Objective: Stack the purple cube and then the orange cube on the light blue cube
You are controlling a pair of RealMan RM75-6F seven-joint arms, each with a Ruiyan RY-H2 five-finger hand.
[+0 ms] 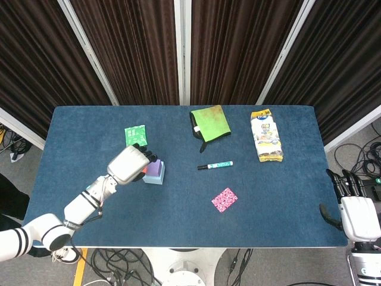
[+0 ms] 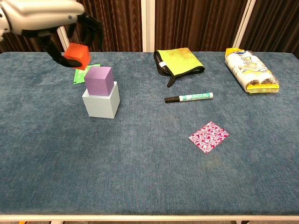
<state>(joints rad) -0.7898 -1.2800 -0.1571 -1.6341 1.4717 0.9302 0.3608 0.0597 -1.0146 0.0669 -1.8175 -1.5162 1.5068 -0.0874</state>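
Cloth of deep blue covers the table [image 1: 178, 202] in the head view. The left hand [image 1: 128, 164] hangs over the stack, its dark fingers curled round the orange cube [image 1: 140, 174], of which only a sliver shows. Just under the fingertips sits the purple cube [image 1: 155, 168] on the light blue cube [image 1: 156, 179]. At 11 o'clock from the stack lies a green packet [image 1: 135, 136]; at 1 o'clock a yellow-green cloth [image 1: 210, 124]; at 3 o'clock a marker [image 1: 215, 165]; at 4 o'clock a pink patterned card [image 1: 224, 199]. A pack of white rolls lies toward the far right; its print is too small to read. The right hand [image 1: 357, 214] rests off the table's right edge, fingers spread, holding nothing.

In the chest view the left hand [image 2: 46, 14] pinches the orange cube [image 2: 77, 55] in the air, at 11 o'clock above the purple cube [image 2: 98, 80], clear of it. The purple cube sits squarely on the light blue cube [image 2: 100, 104]. The marker's [image 2: 189, 97] label lettering is unreadable.
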